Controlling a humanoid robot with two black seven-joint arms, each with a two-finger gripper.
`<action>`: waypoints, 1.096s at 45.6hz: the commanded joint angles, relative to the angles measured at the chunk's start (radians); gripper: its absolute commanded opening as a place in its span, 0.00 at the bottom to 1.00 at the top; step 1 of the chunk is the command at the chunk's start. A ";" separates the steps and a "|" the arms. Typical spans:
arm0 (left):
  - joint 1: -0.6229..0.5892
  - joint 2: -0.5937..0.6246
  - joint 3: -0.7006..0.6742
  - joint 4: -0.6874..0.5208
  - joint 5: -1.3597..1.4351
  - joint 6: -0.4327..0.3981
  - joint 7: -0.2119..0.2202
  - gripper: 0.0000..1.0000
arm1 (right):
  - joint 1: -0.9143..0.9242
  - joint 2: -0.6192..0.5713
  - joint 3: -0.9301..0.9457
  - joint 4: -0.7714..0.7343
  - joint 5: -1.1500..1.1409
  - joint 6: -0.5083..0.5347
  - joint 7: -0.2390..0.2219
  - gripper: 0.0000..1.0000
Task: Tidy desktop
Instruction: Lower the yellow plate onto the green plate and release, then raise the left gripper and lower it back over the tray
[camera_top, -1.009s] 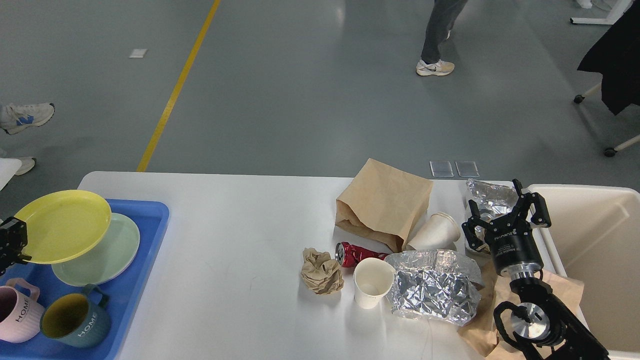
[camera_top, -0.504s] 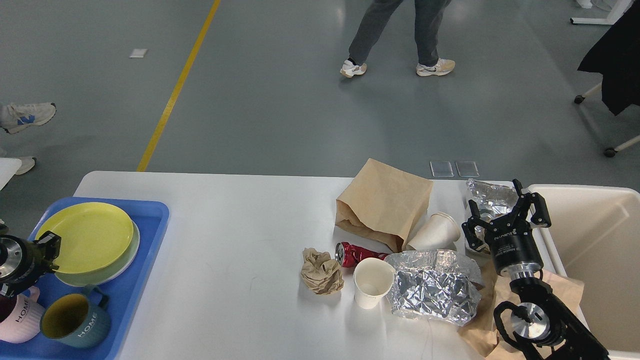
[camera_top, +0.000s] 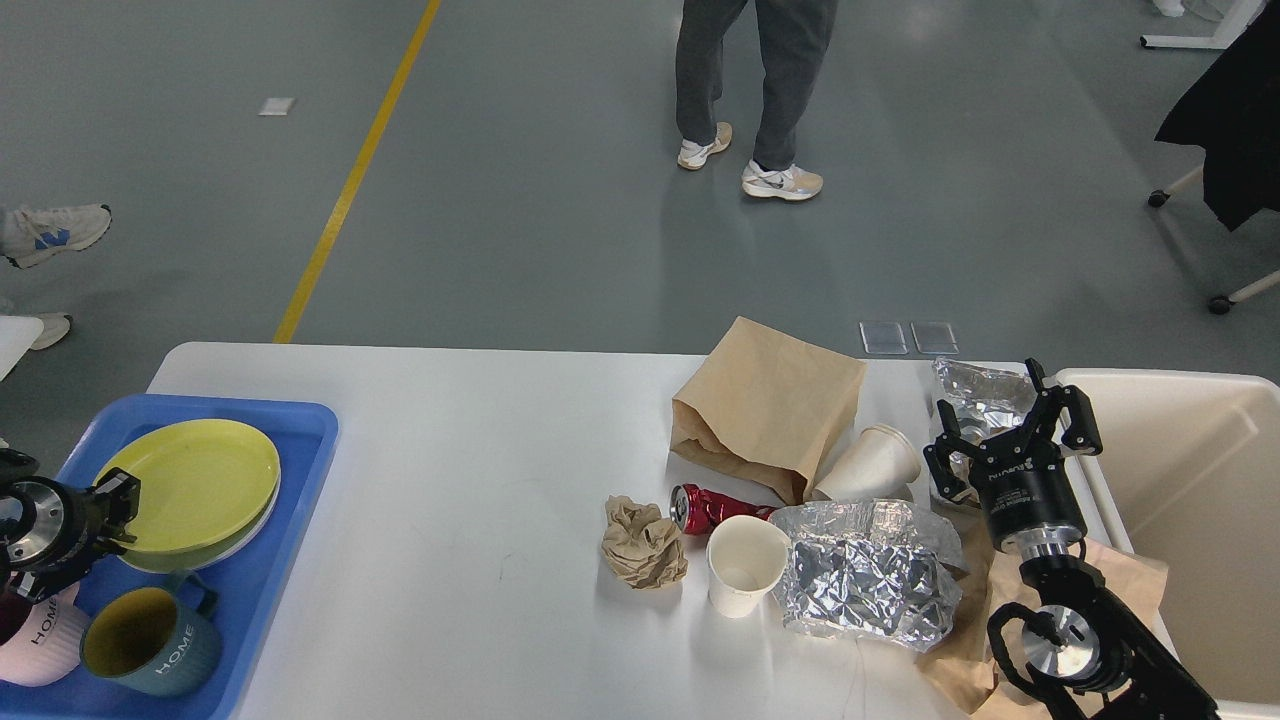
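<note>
The white desktop (camera_top: 470, 440) carries litter on its right half: a brown paper bag (camera_top: 770, 405), a tipped paper cup (camera_top: 872, 462), an upright paper cup (camera_top: 745, 575), a crushed red can (camera_top: 703, 507), a crumpled paper ball (camera_top: 643, 543) and crinkled foil (camera_top: 865, 585). My right gripper (camera_top: 1008, 428) hangs open over a foil bag (camera_top: 975, 395) and holds nothing. At the far left, my left gripper (camera_top: 113, 510) is at the near rim of the yellow plate (camera_top: 195, 480). The plate is slightly tilted in the blue tray (camera_top: 300, 440). Its fingers are too dark to tell apart.
A cream bin (camera_top: 1190, 500) stands off the table's right end. The tray also holds a pale green plate (camera_top: 255, 528) under the yellow one, a teal mug (camera_top: 150, 645) and a pink mug (camera_top: 35, 640). Brown paper (camera_top: 1125, 580) lies under my right arm. A person (camera_top: 750, 90) walks beyond the table.
The yellow plate came down from a tilted, raised hold and is now almost down on the green plate. My left gripper moved right and down. The right arm stayed still. The person walked left.
</note>
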 joint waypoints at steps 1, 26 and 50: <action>-0.001 0.000 -0.009 -0.001 -0.001 0.013 -0.001 0.44 | 0.000 0.000 0.000 -0.001 0.000 0.000 0.000 1.00; -0.090 0.079 -0.280 -0.004 0.038 0.053 -0.002 0.96 | 0.000 0.000 0.000 -0.001 0.000 0.000 0.000 1.00; 0.405 0.003 -1.707 -0.012 0.103 -0.032 -0.018 0.96 | 0.000 0.000 0.000 0.001 0.000 0.000 0.000 1.00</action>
